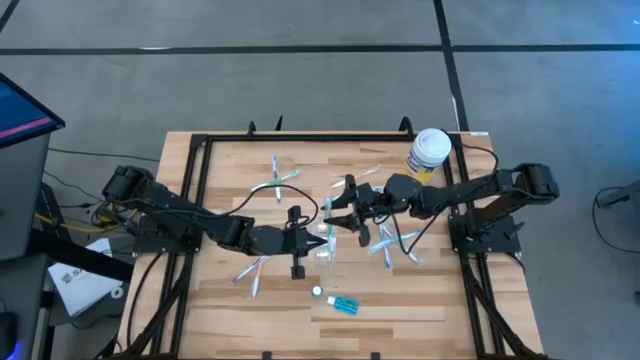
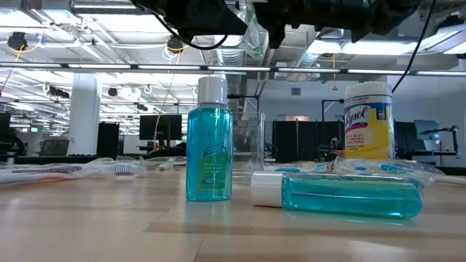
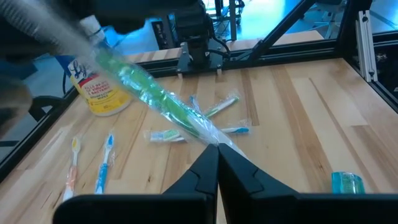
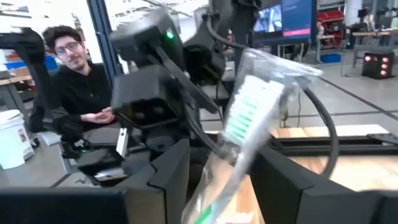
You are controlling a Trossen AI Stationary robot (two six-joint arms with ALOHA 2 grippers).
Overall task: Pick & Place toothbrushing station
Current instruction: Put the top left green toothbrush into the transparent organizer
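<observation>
**Wrapped green toothbrush held above the clear tumbler at mid-desk**

The desk (image 1: 400,290) is pale wood planks inside a black frame, standing on grey floor; behind it lies a large workshop with ceiling lights, and a person (image 4: 74,81) in dark clothes sits beyond the arms.

Loose wrapped toothbrushes (image 1: 275,180) lie scattered around the clear tumbler (image 1: 327,250), which stands near the desk's middle. The yellow container (image 1: 428,153) stands well away from the tumbler, at the far right corner. One small blue bottle (image 2: 209,142) stands upright in front of the tumbler; a second (image 2: 338,195) lies on its side just beside it. The front strip of the desk past these bottles is mostly bare.

The green toothbrush (image 3: 155,99), in a clear wrapper, is held above the tumbler. The left gripper (image 3: 217,148) has its jaws pressed together on the wrapper's end. The right gripper (image 4: 217,168) has its jaws spread either side of the wrapper, bristles (image 4: 249,112) above them. The brush's long axis runs slanted between the two grippers.
</observation>
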